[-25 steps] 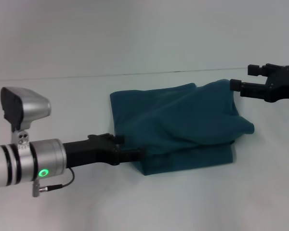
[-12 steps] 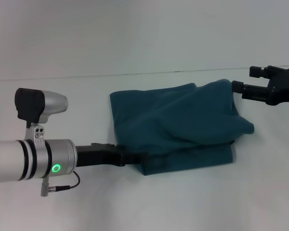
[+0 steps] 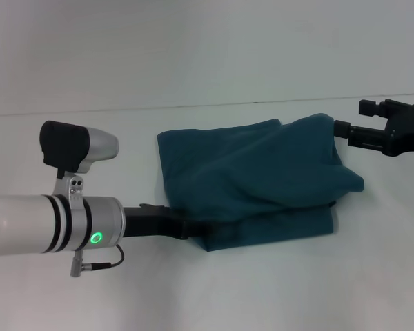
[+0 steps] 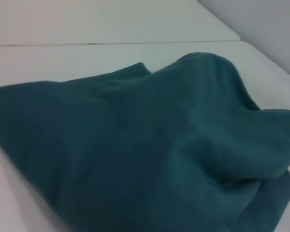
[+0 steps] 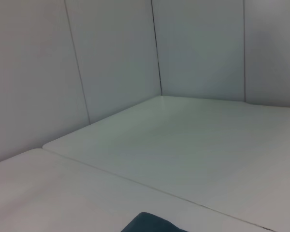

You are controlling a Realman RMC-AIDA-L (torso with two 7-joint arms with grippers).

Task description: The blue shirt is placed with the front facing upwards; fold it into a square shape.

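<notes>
The blue shirt (image 3: 255,179) lies folded into a rumpled, roughly rectangular bundle at the table's middle, its right part humped up. No print or neckline shows. My left gripper (image 3: 193,229) is low at the bundle's near left corner, its tip against the cloth edge. The left wrist view is filled with the blue shirt (image 4: 135,145) seen from close by. My right gripper (image 3: 348,117) hovers open just off the shirt's far right corner, holding nothing. A small tip of the blue shirt (image 5: 147,223) shows in the right wrist view.
The white table (image 3: 193,296) spreads around the shirt on all sides. Its far edge meets a pale wall (image 3: 193,48) behind. Wall panels (image 5: 111,72) and a corner show in the right wrist view.
My left arm's wrist has slid right toward the shirt while its tip stayed at the near left corner. My right gripper has stayed about where it was, just off the shirt's far right corner.
</notes>
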